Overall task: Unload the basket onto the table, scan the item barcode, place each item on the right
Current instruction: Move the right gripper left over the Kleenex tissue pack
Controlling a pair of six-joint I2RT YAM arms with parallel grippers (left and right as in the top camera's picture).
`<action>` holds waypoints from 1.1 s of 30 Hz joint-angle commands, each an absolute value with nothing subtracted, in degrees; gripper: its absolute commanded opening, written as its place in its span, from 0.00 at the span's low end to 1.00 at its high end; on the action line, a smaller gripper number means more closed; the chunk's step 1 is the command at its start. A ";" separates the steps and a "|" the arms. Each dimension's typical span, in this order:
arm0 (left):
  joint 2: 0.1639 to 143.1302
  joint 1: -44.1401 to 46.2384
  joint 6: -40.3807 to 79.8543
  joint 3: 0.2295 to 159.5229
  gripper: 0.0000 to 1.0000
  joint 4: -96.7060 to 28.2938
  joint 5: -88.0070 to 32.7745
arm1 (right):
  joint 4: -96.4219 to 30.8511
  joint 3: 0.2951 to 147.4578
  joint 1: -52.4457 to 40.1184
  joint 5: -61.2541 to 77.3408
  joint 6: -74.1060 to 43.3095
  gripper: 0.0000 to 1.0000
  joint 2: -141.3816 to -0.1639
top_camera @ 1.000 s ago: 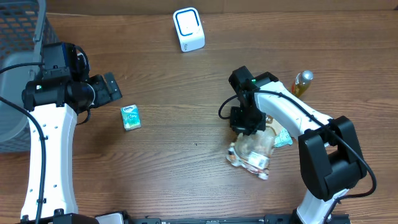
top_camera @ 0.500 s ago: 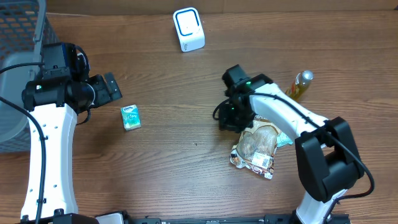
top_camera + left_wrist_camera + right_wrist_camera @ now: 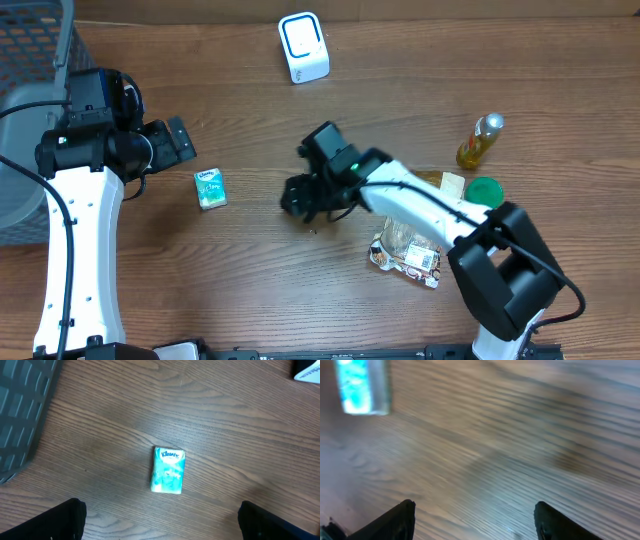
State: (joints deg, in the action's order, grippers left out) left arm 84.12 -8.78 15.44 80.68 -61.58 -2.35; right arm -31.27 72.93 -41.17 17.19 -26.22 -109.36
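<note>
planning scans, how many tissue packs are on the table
1. The tissue pack lies flat beside the left gripper; the snack bag at right could hide another.

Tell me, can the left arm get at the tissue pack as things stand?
Probably yes. The left gripper is open and close to the tissue pack, which lies alone on bare table; nothing stands between them. The right gripper is on the pack's far side, clear of it.

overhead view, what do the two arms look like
Both arms have white, rounded link shells with bulky black joint housings. The left arm has a thin black cable looping along its side; the right arm has one too, and a small green light near its wrist. The jaws are black on both.
</note>
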 commanded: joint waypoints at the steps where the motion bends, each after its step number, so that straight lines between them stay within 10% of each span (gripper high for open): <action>1: 83.64 -8.97 15.84 81.47 1.00 -61.52 -2.90 | -26.48 71.46 -44.14 14.48 -26.81 0.76 -110.08; 16: 83.64 -8.97 15.84 81.47 0.99 -61.52 -2.90 | 0.78 71.46 -50.46 7.53 -27.03 0.83 -117.67; 33: 83.64 -8.97 15.84 81.47 1.00 -61.52 -2.90 | 21.47 71.46 -50.52 7.53 -30.26 0.55 -126.15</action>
State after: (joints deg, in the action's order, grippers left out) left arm 84.12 -8.78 15.44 80.68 -61.58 -2.35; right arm 19.49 71.57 -50.28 8.08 -29.91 -124.68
